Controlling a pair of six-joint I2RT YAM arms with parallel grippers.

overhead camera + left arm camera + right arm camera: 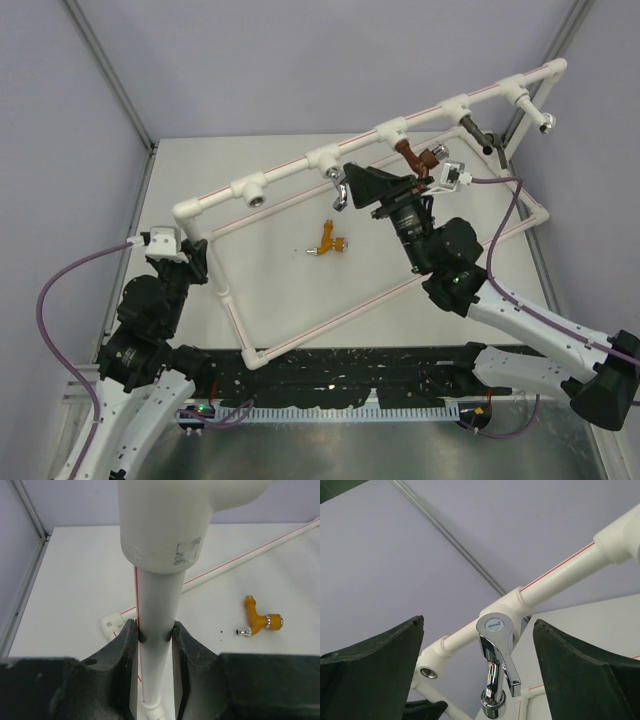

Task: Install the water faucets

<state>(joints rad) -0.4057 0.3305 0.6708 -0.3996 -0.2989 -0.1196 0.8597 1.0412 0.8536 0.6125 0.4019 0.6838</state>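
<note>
Three taps are seen mounted on the top rail of the pipe frame [290,172]: the chrome tap [495,672], the red-brown tap [410,153] and the dark grey tap [478,130], each hanging from its own tee. The orange tap [257,622] lies on the worktop [260,270], inside the frame's outline and well apart from both hands. One socket [256,193], nearest the left end of the rail, is seen bare, with its threaded mouth open. It is judged to be the place for the orange tap. A silvery end [547,122] is seen under the far-right tee [520,95], but what it is cannot be told. The task is judged mostly done, with one tap to be fetched and screwed in.

The right hand [479,622] is moving with its jaws wide apart on either side of the chrome tap, touching nothing. The left hand [154,630] is clamped on the frame's upright post at the left corner.

The worktop is white, matt and flat. It is enclosed by pale lilac-grey walls [60,120], with metal uprights [105,65] in the corners.
</note>
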